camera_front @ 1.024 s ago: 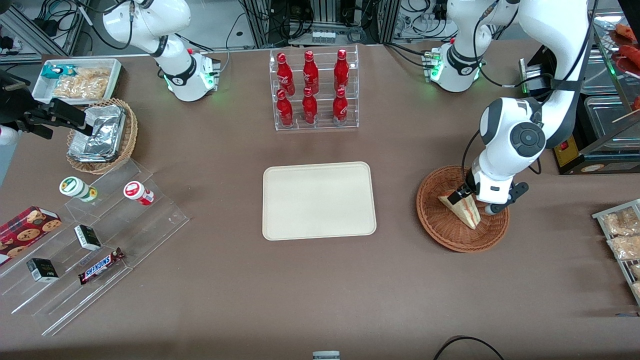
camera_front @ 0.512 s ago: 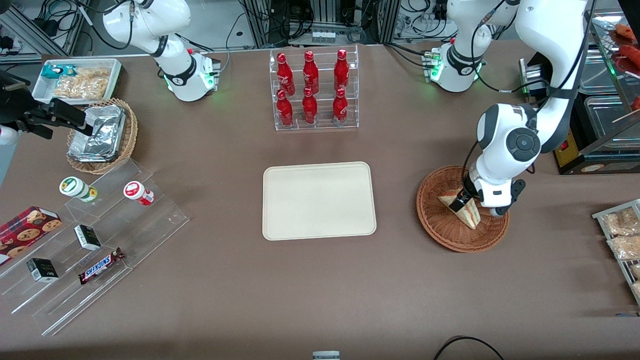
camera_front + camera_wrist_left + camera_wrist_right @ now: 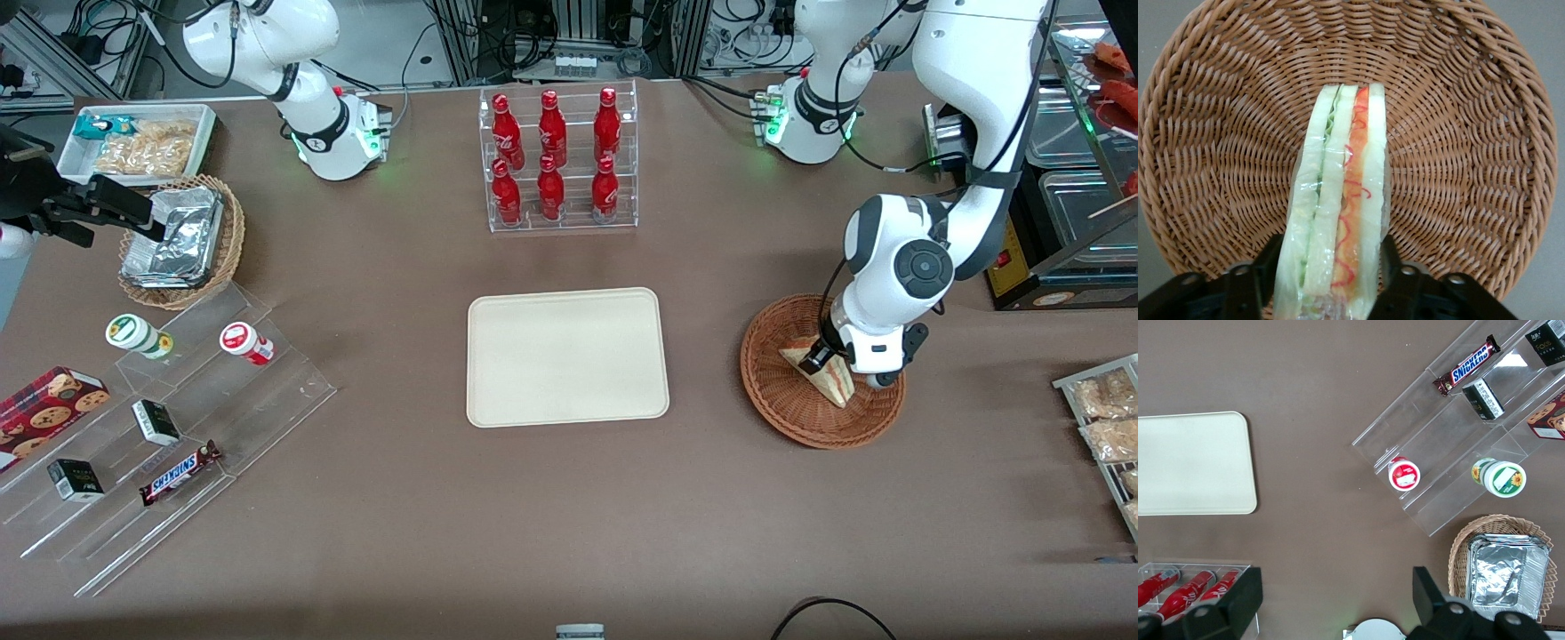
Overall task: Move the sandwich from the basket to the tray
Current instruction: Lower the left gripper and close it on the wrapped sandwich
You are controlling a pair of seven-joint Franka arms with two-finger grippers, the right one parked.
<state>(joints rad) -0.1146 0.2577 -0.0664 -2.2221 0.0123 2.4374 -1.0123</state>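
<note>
The sandwich (image 3: 834, 382) (image 3: 1338, 200), a plastic-wrapped wedge with green and orange-red layers, stands on edge in the reddish-brown wicker basket (image 3: 782, 411) (image 3: 1458, 133) toward the working arm's end of the table. My gripper (image 3: 825, 361) (image 3: 1329, 267) is down in the basket, astride the wedge's wide end. Its two black fingers (image 3: 1267, 263) press against the wrap on either side, shut on the sandwich. The sandwich still rests on the weave. The cream tray (image 3: 567, 356) (image 3: 1191, 463) lies bare at the middle of the table, a hand's width from the basket.
A clear rack of red bottles (image 3: 558, 160) stands farther from the front camera than the tray. Toward the parked arm's end are a tan basket of foil packets (image 3: 182, 240), a white snack bin (image 3: 138, 142) and an acrylic stepped shelf (image 3: 169, 418). Snack bags (image 3: 1102, 418) lie near the working arm's end.
The working arm's wrist has sunk lower over the basket. The sandwich has stayed in the same spot.
</note>
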